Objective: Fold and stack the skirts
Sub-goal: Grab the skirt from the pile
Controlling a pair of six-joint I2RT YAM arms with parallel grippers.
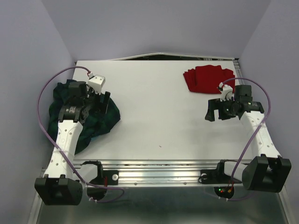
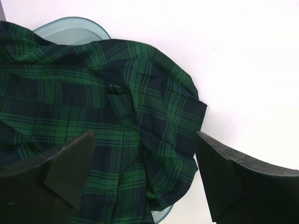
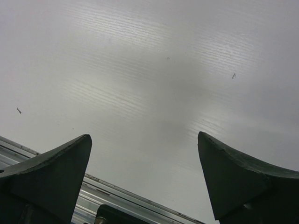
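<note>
Plaid skirt [image 1: 102,120] lies in a rumpled heap at the left edge of the table [image 1: 154,116], not folded. The left arm crosses over it and hides a good part of it from above. Left gripper [image 2: 145,154] hangs over the heap, fingers spread wide with nothing between them. I cannot tell whether the tips touch the cloth. In the left wrist view the plaid fills most of the frame. The fold lines are messy and the pleats are hard to pick out.

A teal tub [image 2: 70,25] sits under the skirt. Only an arc of its rim shows at the top, plus a sliver at the bottom edge. The rest is covered, and from above I cannot make it out at all.

Red skirt [image 1: 208,78] lies at the far right of the table, a flattish bundle well apart from the plaid one. How many layers it has is not readable.

Right gripper [image 1: 217,112] is nearer than the red skirt, apart from it, over bare table. Its fingers are released and wide, gripping nothing. The right wrist view shows only the tabletop and a strip of metal rail [image 3: 117,198] at the near edge, cut off by the frame.
</note>
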